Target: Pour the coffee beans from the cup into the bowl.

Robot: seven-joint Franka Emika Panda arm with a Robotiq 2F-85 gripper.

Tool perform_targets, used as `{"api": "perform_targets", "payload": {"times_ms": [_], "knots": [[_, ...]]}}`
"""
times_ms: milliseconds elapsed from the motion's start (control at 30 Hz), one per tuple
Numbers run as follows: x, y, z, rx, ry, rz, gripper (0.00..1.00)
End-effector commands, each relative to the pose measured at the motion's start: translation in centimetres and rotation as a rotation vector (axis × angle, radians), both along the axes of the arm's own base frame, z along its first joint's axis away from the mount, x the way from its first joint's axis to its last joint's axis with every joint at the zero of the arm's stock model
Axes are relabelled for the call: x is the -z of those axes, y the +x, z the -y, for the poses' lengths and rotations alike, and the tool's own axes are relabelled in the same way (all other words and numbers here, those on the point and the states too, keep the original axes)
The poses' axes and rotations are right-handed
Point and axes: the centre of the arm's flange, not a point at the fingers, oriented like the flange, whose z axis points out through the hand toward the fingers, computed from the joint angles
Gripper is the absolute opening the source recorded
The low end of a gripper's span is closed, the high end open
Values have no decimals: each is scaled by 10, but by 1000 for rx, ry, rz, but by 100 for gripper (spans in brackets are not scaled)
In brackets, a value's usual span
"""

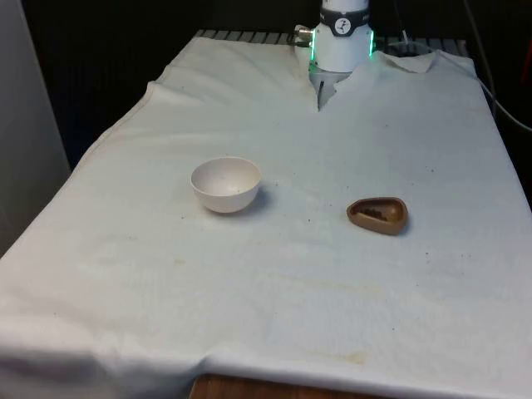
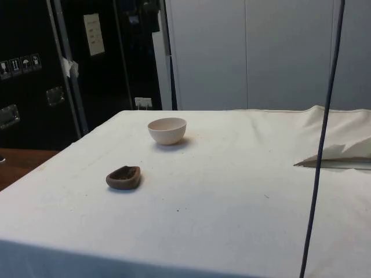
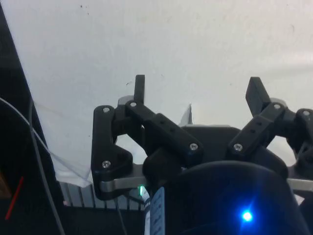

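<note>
Cup (image 1: 378, 215): brown, shallow, teardrop-shaped vessel with dark contents, presumably the coffee beans, visible inside. Stands on the white cloth (image 1: 274, 316) towards the front view's right, roughly mid-table. In the side view the cup (image 2: 123, 177) sits nearer the camera than the bowl, low and squat, its narrowed end turned towards the side view's right.

Bowl (image 1: 226, 184): pale cream, round, upright, mouth open upward; interior appears bare. Located to the front view's left of the cup, well apart from it and slightly farther back on the table. In the side view the bowl (image 2: 167, 130) stands beyond the cup, towards the table's far edge, before the dark cabinets (image 2: 69, 63).

Gripper (image 3: 195, 90): black, two-fingered, seen in the wrist view. Fingers spread wide with nothing between them; one fingertip (image 3: 140, 85) and the other stand far apart over bare white cloth. Neither cup nor bowl lies between or near the fingers in that view, so the gripper is well apart from both, touching neither.

Robot base (image 1: 342, 37): white, at the table's far end in the front view, well behind both vessels.

Cloth: white, wrinkled, faintly stained, rumpled and folded around the robot base. A dark cable (image 2: 322, 145) crosses the side view in the foreground.
</note>
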Motion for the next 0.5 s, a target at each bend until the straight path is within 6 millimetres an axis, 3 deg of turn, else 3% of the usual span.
{"api": "perform_targets", "payload": {"times_ms": [0, 467], "knots": [[1, 4, -1, 2, 0, 6, 100], [15, 18, -24, 16, -4, 62, 100]]}}
